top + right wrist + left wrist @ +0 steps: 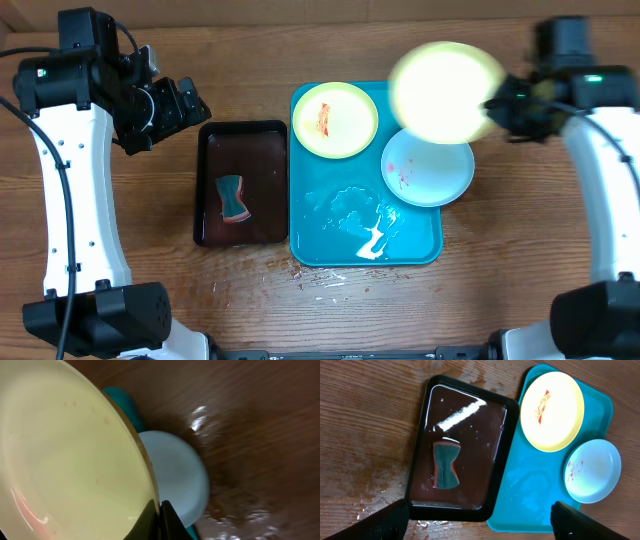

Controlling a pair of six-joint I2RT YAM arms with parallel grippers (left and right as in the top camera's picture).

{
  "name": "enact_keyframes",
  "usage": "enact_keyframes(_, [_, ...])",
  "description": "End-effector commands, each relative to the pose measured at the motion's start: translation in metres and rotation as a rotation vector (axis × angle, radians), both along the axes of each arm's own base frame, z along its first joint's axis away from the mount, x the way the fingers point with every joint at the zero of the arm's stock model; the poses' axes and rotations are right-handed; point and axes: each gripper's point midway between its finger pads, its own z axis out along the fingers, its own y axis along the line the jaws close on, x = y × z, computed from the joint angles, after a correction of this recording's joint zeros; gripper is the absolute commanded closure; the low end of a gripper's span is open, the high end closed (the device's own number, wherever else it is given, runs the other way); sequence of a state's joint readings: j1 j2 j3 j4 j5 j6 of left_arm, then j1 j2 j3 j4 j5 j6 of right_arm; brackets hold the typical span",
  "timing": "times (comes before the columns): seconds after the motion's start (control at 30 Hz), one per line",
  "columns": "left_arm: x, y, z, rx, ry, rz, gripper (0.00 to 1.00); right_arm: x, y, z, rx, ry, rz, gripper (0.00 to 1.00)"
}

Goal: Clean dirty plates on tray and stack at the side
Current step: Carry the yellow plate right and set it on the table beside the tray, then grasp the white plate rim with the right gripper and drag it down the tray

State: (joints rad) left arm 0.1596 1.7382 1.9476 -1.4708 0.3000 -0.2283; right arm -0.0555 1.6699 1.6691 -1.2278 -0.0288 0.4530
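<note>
Above turquoise tray (335,252), right gripper (497,106) pinching glossy round plate (445,90), left gripper (178,104) spread.

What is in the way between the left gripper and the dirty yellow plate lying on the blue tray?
Nothing tall. Only the low black tray, with a sponge in it, lies on the table between the left gripper and the yellow plate; the left wrist camera sees the plate unblocked.

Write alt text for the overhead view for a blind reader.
The right gripper holds a pale yellow-green round plate above a turquoise plastic tray, where a sauce-smeared yellow-green plate and a pale blue-white plate lie. Beside it, a teal sponge sits in a black tray.
</note>
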Motion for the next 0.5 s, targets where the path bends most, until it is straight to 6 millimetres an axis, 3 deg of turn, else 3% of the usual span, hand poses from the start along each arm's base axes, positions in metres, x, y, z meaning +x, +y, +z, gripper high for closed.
enact_keyframes(0.0, [-0.001, 0.001, 0.011, 0.014, -0.038, -0.021, 0.10, -0.019, -0.065, -0.029, -0.090, 0.105, -0.188, 0.96])
enact_keyframes(0.13, [-0.001, 0.001, 0.011, 0.014, -0.038, -0.022, 0.09, -0.047, -0.104, -0.078, -0.062, 0.229, -0.318, 0.96])
enact_keyframes(0.23, [-0.001, 0.001, 0.011, 0.014, -0.038, -0.022, 0.09, -0.063, -0.122, -0.112, -0.037, 0.272, -0.381, 0.96])
enact_keyframes(0.3, [-0.001, 0.001, 0.011, 0.014, -0.038, -0.022, 0.09, -0.077, -0.127, -0.138, -0.020, 0.298, -0.419, 0.96])
enact_keyframes(0.47, [-0.001, 0.001, 0.011, 0.014, -0.039, -0.022, 0.09, -0.099, -0.114, -0.166, 0.013, 0.368, -0.429, 0.96])
